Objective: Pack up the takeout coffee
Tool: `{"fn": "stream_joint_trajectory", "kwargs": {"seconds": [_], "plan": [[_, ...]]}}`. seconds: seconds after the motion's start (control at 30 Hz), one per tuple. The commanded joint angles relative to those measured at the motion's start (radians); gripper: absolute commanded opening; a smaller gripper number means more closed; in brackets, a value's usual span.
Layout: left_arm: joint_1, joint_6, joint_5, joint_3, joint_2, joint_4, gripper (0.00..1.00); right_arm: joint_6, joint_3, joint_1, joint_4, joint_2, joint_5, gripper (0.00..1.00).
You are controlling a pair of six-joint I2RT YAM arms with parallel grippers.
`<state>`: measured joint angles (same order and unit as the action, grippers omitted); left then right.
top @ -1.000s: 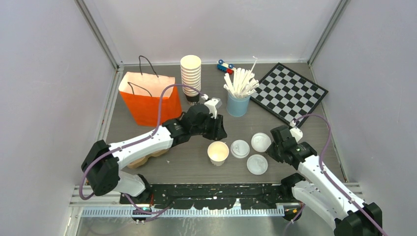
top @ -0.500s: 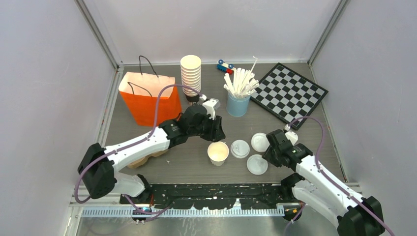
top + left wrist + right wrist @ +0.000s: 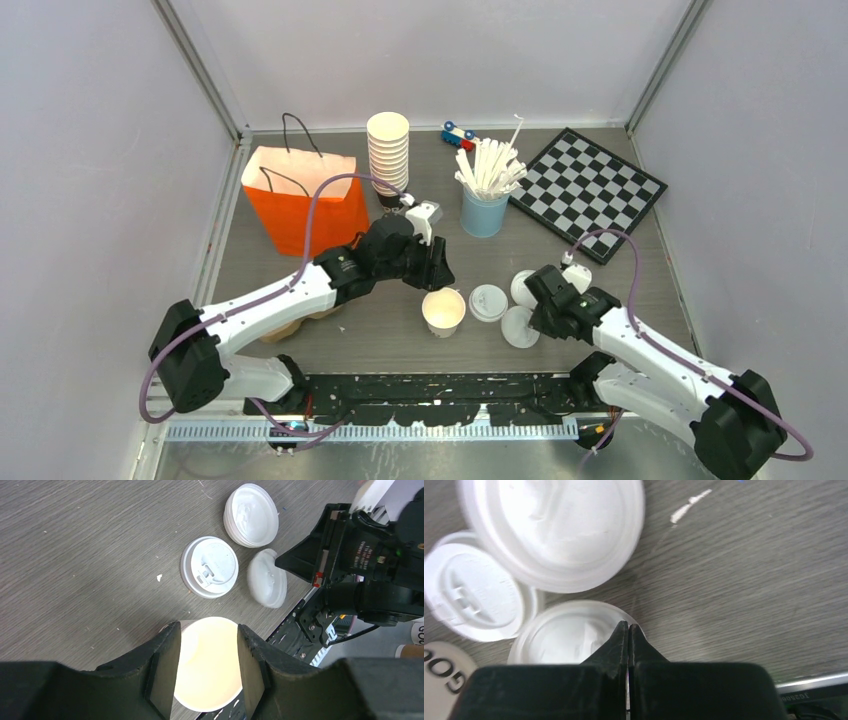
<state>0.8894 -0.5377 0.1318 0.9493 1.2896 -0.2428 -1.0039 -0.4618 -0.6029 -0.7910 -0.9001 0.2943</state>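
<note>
My left gripper [image 3: 208,630] hangs with its fingers parted. In its wrist view the open cup [image 3: 207,675] sits at the bottom centre, its cream mouth filling the gap between the fingers and its rim passing behind both. I can't tell whether the fingers touch its wall. On the top camera the cup stands upright at mid-frame, just below the gripper's tip.

My right gripper [image 3: 629,630] is clenched tight, its fingertips meeting on the edge of a tilted lid [image 3: 564,635]. From above, that lid reads as a broad, nearly round disc, only slightly tipped, right of centre and to the right of the open cup. I take it as pinched by the rim.

Just beside it lie two more lids. A sip lid [image 3: 209,567] lies flat between the cup and the tilted lid. A third lid [image 3: 251,515] lies above them, partly hidden by my right wrist on the top camera.

Further out, an orange bag [image 3: 305,200] stands open at upper left. A stack of cups [image 3: 388,150] stands to its right, then a blue cup of sticks [image 3: 484,212]. A toy car [image 3: 458,135] sits near the top, and a checkerboard [image 3: 588,190] lies at upper right.
</note>
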Motion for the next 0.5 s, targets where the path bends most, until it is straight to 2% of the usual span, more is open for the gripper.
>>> {"fn": "stream_joint_trajectory", "kwargs": {"seconds": [0.0,0.23,0.27,0.33,0.4,0.47], "plan": [[-0.004,0.014,-0.007,0.001,-0.027,-0.007,0.47,-0.028,-0.053,-0.028,0.033,0.084,0.03,0.0],[-0.004,0.004,-0.008,0.01,-0.011,-0.007,0.47,-0.018,-0.053,-0.028,0.033,0.143,0.069,0.0],[-0.004,0.004,-0.009,0.011,-0.011,-0.01,0.47,-0.021,-0.049,-0.028,0.03,0.137,0.065,0.06],[-0.004,0.004,-0.01,0.01,-0.014,-0.014,0.47,-0.036,-0.042,-0.028,0.013,0.118,0.07,0.28],[-0.004,0.005,-0.013,0.004,-0.02,-0.013,0.47,-0.041,-0.04,-0.029,-0.003,0.096,0.084,0.37],[-0.004,0.005,-0.017,-0.001,-0.024,-0.011,0.47,-0.039,-0.041,-0.028,-0.006,0.081,0.087,0.39]]}}
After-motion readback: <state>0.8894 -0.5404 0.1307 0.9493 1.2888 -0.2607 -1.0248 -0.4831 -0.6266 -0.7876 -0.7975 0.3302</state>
